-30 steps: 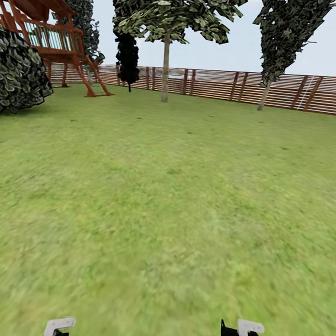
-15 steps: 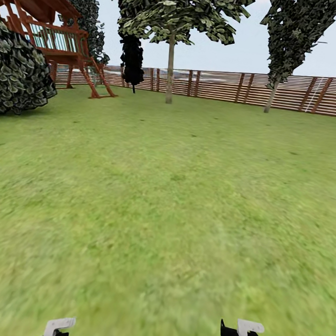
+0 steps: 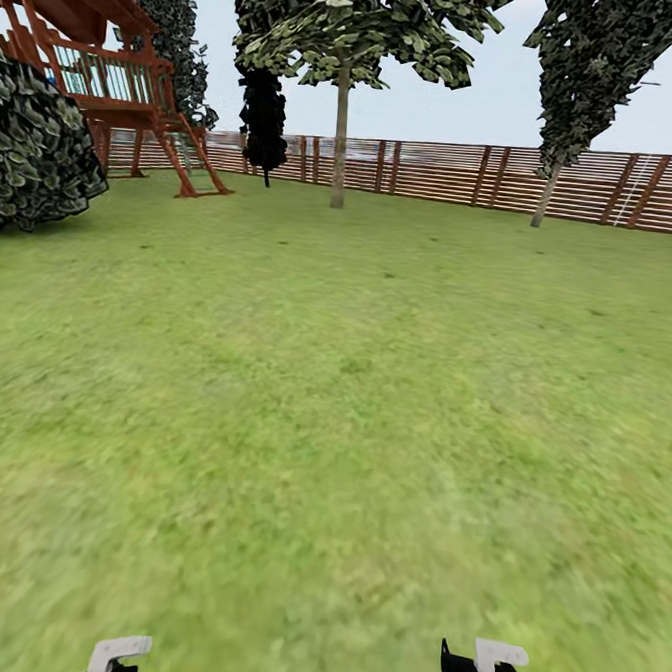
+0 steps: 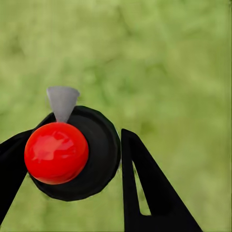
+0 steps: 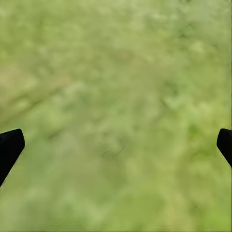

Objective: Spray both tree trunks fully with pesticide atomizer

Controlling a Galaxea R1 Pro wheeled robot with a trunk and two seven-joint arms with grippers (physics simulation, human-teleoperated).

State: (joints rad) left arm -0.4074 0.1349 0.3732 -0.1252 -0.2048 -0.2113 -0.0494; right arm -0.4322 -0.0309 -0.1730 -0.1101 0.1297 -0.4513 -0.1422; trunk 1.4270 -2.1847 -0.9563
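Observation:
My left gripper (image 4: 72,147) is shut on the pesticide atomizer (image 4: 57,152), a dark round bottle with a glossy red top and a grey nozzle, held over the grass. In the right wrist view my right gripper (image 5: 116,145) is open and holds nothing, its black fingertips (image 5: 9,145) wide apart above the lawn. Both arms' ends show low in the head view, left (image 3: 118,654) and right (image 3: 481,669). Far ahead by the fence stands a tree with a straight pale trunk (image 3: 340,146) and a light green crown.
Green lawn (image 3: 332,396) stretches to a brown slat fence (image 3: 458,172). A red-brown wooden play tower (image 3: 104,69) and a big dark bush (image 3: 34,144) stand at the left. A black cone-shaped tree (image 3: 263,120) and a thin-trunked dark tree (image 3: 579,82) rise near the fence.
The whole head view has shifted: fence, trees and play tower slid slightly right in the picture, so the camera moved. Both arms keep their places in view.

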